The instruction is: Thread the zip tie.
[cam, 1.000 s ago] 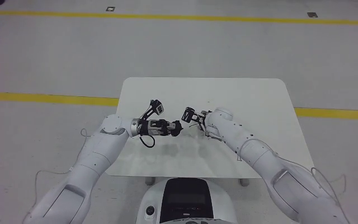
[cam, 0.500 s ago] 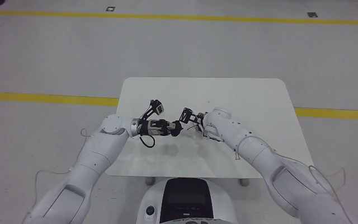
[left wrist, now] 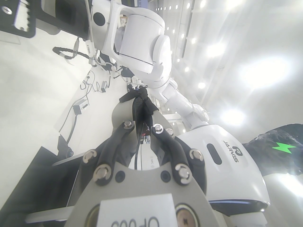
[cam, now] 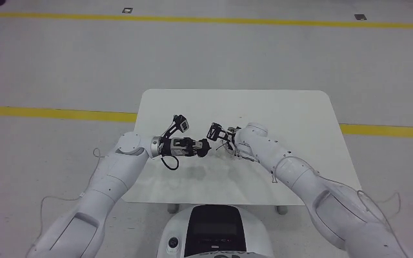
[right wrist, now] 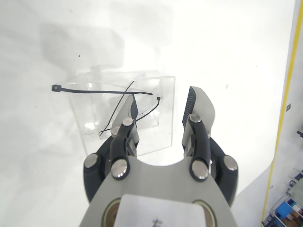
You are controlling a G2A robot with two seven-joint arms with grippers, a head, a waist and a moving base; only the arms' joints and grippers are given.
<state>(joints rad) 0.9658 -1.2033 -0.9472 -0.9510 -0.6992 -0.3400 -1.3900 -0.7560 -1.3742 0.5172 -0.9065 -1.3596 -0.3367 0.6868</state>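
Black plastic zip tie (left wrist: 136, 152): left claw (left wrist: 141, 105) is pinching it, fully closed
Right claw (right wrist: 162, 98): is gaping wide, empty, at 1 o'clock; needing square alignment

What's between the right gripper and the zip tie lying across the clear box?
Right wrist view: part of a second tie, inside the clear box, sits between the open right gripper and that zip tie.

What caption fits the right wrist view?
Open right gripper at a clear box with black zip ties, on the white table.

Right end effector (cam: 214, 133) nudged sideways, nearer left end effector (cam: 204, 148)
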